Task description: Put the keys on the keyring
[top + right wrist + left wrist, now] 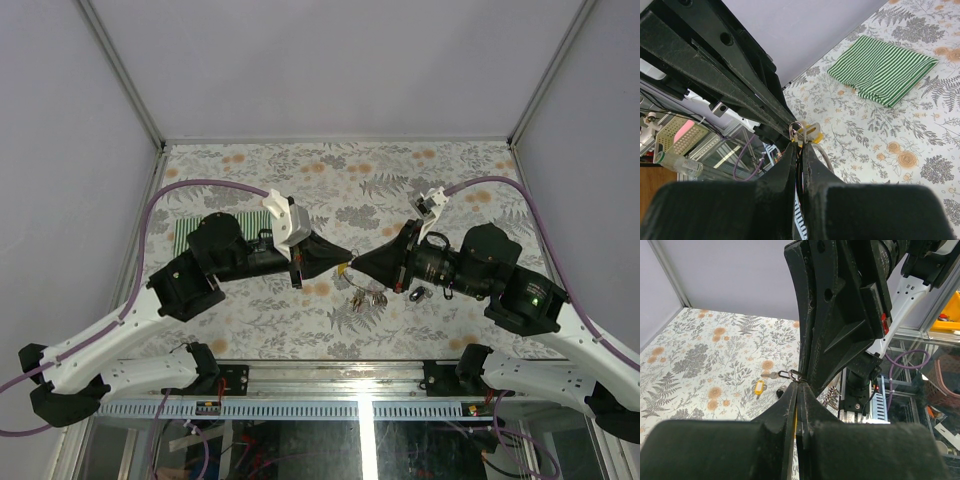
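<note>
Closing fully, the left gripper (797, 388) and right gripper (799, 146) are meeting tip to tip. Which one is pinching what, I cannot tell. The right wrist view is showing a small silver loop (796, 128) and a yellow-tagged key (811, 131) at the fingertips, with the thin keyring (826, 159) curving just beside. Overhead, more keys (372, 297) are showing below the tips, hanging or lying. Both arms are reaching inward, nearly level, over the table (460, 190). A striped cloth (188, 238) is lying farther off.
</note>
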